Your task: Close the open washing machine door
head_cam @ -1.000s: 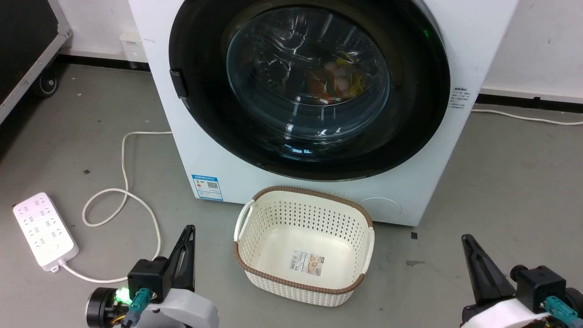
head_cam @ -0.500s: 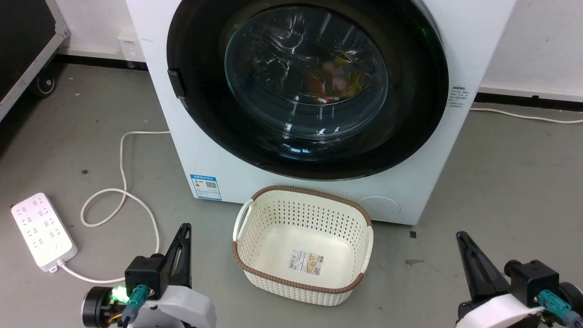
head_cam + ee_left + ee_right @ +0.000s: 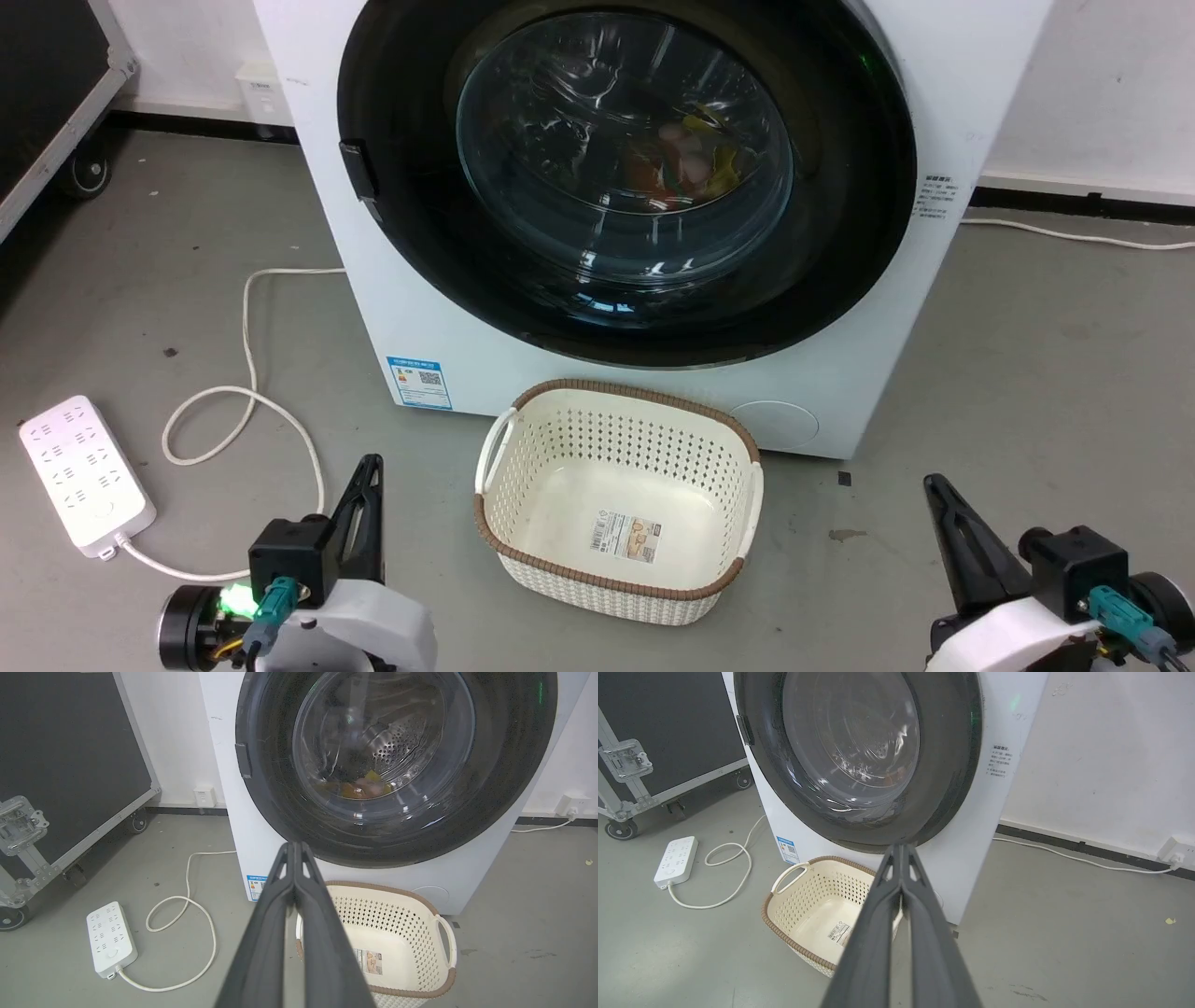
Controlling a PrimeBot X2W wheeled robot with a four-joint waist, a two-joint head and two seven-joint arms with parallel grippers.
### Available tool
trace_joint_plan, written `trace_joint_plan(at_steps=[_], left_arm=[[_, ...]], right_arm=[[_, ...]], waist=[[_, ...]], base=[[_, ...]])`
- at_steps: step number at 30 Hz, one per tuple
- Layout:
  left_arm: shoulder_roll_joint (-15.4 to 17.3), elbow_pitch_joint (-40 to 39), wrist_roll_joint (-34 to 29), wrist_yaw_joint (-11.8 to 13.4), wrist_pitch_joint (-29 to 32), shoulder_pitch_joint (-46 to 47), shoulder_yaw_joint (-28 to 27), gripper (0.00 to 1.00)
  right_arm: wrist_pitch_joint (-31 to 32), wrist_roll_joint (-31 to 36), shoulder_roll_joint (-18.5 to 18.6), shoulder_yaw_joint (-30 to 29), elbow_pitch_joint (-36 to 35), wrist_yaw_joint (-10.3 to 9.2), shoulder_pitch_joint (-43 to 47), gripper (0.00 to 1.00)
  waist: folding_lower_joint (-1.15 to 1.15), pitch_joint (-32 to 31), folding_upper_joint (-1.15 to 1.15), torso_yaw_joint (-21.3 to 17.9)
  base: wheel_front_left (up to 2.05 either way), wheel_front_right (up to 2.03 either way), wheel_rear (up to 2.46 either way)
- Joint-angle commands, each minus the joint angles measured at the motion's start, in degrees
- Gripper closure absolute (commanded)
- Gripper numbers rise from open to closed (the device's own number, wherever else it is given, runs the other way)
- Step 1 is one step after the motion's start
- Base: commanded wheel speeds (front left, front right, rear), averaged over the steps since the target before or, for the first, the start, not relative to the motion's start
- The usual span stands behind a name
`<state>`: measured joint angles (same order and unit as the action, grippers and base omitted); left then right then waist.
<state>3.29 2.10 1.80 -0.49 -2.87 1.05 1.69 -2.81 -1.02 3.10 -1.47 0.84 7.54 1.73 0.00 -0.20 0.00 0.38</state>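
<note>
I judge the washing machine door (image 3: 625, 177) already flush on the washing machine (image 3: 822, 373) front, at the far side of the basket (image 3: 616, 401), with my left pincer (image 3: 372, 467) and right pincer (image 3: 934, 485), both closed on nothing, near me and about equally far from it.

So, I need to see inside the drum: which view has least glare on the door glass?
Left wrist view: least glare on the round black-rimmed glass washing machine door, steel drum holes readable. Head view: white reflection streaks, coloured laundry visible. Right wrist view: oblique, bright glare patches hide most.
</note>
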Motion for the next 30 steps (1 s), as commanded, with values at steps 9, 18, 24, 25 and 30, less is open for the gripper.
trace_joint_plan(at_steps=[9,18,24,25,30], left_arm=[[-0.20,-1.01,-1.00,0.33,1.26,-0.92,-0.78,1.00],[-0.34,-1.72,-1.52,0.43,2.31,-1.00,-1.37,1.00],[-0.41,-2.10,-1.80,0.49,2.87,-1.05,-1.69,1.00],[-0.41,-2.10,-1.80,0.49,2.87,-1.05,-1.69,1.00],[-0.41,-2.10,-1.80,0.49,2.87,-1.05,-1.69,1.00]], right_arm=[[1.18,0.51,-0.20,0.66,-0.57,-0.05,-1.21,1.00],[2.24,0.84,-0.22,1.19,-0.75,-0.05,-1.55,1.00],[2.81,1.02,-0.23,1.47,-0.84,-0.05,-1.73,1.00],[2.81,1.02,-0.23,1.47,-0.84,-0.05,-1.73,1.00],[2.81,1.02,-0.23,1.47,-0.84,-0.05,-1.73,1.00]], waist=[[0.00,0.08,0.00,-0.15],[0.00,0.16,0.00,-0.30],[0.00,0.20,0.00,-0.38],[0.00,0.20,0.00,-0.38],[0.00,0.20,0.00,-0.38]], base=[[0.00,0.00,0.00],[0.00,0.00,0.00],[0.00,0.00,0.00],[0.00,0.00,0.00],[0.00,0.00,0.00]])
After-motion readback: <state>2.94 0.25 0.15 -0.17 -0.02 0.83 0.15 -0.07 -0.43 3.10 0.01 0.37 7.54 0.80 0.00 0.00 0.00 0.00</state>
